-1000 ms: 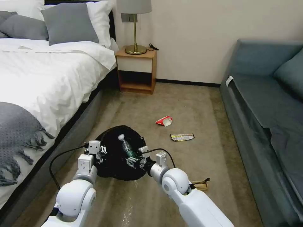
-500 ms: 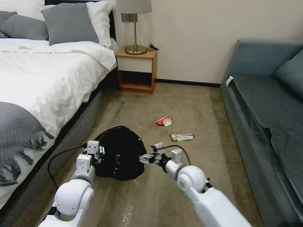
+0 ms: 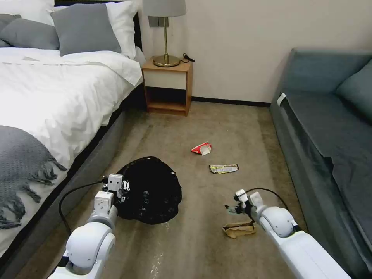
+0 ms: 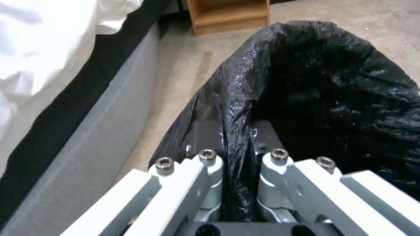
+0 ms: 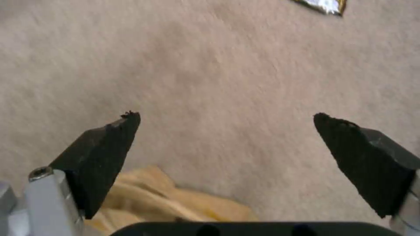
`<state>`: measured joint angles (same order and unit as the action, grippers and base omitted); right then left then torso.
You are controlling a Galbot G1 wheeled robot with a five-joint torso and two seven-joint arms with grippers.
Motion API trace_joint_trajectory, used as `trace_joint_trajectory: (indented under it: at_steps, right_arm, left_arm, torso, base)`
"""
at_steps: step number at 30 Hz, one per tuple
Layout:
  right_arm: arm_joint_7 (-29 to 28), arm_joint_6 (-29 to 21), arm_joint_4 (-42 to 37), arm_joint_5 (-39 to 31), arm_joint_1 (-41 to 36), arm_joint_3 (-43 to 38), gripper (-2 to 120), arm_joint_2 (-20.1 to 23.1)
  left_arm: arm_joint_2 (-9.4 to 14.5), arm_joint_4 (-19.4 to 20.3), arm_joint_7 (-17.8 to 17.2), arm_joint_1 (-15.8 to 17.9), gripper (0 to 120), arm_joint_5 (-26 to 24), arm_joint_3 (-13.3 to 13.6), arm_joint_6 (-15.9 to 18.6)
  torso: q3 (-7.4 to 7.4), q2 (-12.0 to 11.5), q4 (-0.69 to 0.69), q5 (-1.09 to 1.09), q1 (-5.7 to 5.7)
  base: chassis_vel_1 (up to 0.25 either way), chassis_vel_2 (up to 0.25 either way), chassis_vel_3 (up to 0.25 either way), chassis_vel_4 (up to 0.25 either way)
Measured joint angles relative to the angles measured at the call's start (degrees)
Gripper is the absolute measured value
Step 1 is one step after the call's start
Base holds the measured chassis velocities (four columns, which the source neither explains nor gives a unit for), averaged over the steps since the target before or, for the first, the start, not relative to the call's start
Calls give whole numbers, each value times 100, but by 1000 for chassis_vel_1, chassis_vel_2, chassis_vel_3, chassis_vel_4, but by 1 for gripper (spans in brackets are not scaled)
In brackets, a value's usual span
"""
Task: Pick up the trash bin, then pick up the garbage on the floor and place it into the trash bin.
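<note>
The trash bin (image 3: 153,192), lined with a crinkly black bag, is in the head view beside the bed. My left gripper (image 3: 121,192) is shut on its bag-covered rim (image 4: 236,108), one finger (image 4: 205,134) on each side of the rim. My right gripper (image 3: 232,208) hangs open (image 5: 227,121) low over the carpet, just above a crumpled brown paper bag (image 3: 239,229) (image 5: 166,200). More garbage lies farther out: a red-and-white packet (image 3: 201,148) and a flat silver-yellow wrapper (image 3: 223,168) (image 5: 326,4).
A white bed (image 3: 46,97) with a grey frame borders the left. A blue-grey sofa (image 3: 329,128) borders the right. A wooden nightstand (image 3: 168,87) with a lamp stands at the far wall. Carpet lies between them.
My right gripper held a clear bottle over the bin, let it go inside, then swung right and down to the brown paper bag. The left gripper kept its hold on the bin.
</note>
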<state>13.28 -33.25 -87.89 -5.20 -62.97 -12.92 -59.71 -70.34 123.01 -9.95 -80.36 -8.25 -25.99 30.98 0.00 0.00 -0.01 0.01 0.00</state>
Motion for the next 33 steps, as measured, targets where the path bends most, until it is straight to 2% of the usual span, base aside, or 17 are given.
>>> trace_joint_trajectory:
  at_steps: [12, 17, 23, 33]
  right_arm:
    - [765, 385, -256, 884, -663, -247, 100, 182]
    - [888, 509, -237, 1115, -763, -252, 100, 183]
    - [996, 791, 200, 1614, -725, -254, 100, -31]
    - [1006, 1075, 779, 1817, -496, -336, 100, -190]
  left_arm:
    - [52, -135, 31, 114, 5, 30, 152, 18]
    - [65, -172, 50, 128, 5, 29, 189, 18]
    - [76, -227, 54, 151, 5, 34, 264, -2]
    - [91, -266, 77, 159, 5, 51, 296, -31]
  torso:
    - [0, 0, 0, -1, 0]
    - [0, 0, 1, -2, 0]
    - [0, 0, 1, 0, 0]
    - [0, 0, 1, -1, 0]
  base:
    - [0, 0, 0, 0]
    - [0, 0, 0, 0]
    - [0, 0, 0, 0]
    - [0, 0, 0, 0]
